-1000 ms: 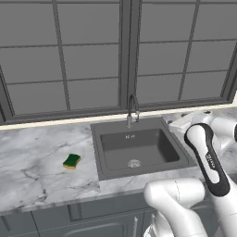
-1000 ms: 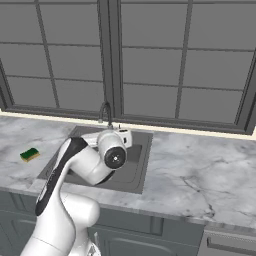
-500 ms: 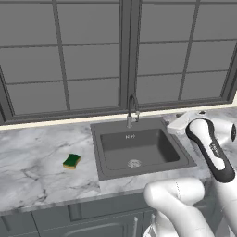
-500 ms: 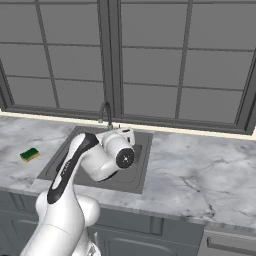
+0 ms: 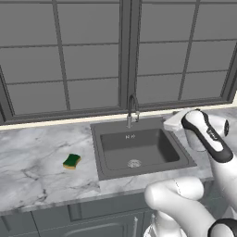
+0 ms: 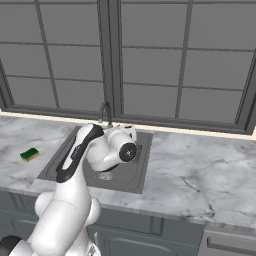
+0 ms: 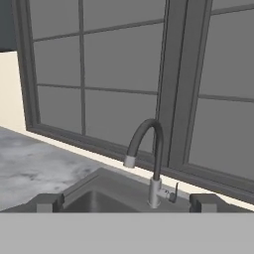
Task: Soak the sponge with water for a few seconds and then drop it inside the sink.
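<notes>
Counter (image 5: 37,157) unchanged; sponge (image 5: 71,161) unmoved; arm shifted.

Rendered scene, even flat light, moderately bright, no visible source. Window (image 5: 125,55) panes dull grey, no glare. Counter (image 5: 32,166) pale, evenly lit. Soft faint shadow inside sink (image 5: 139,148) at right wall. All views sharp, no blur, no edge distortion. Hand view slightly softer, faucet (image 7: 149,158) clear.
</notes>
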Robot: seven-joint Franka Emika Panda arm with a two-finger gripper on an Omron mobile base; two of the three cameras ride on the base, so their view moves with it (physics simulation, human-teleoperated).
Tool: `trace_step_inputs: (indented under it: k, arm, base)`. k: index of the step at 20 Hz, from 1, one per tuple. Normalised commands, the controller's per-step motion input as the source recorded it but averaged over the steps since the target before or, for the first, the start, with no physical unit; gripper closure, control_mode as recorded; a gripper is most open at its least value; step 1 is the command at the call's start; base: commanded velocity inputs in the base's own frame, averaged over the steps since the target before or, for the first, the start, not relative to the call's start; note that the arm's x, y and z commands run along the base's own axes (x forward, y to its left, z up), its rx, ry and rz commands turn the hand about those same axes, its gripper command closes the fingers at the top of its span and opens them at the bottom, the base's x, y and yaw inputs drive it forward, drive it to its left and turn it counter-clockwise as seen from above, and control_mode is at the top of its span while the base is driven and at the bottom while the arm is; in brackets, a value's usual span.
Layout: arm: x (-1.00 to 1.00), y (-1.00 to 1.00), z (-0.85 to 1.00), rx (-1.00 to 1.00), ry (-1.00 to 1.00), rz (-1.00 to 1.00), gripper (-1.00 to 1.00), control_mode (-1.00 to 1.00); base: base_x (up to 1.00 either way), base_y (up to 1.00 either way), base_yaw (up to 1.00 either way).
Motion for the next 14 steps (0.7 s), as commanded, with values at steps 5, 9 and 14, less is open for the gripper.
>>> trace_step_inputs:
  k: [5,9,14]
  arm:
    - [0.3,0.0,-0.25,0.0,0.0,0.0,-1.0,-1.0]
    - [0.23,0.0,-0.27,0.0,-0.03,0.01,-1.0,-1.0]
    - [0.25,0.0,-0.26,0.0,-0.06,0.05,-1.0,-1.0]
  base:
    - [0.0,0.0,0.0]
    - [0.0,0.0,0.0]
    - [0.0,0.0,0.0]
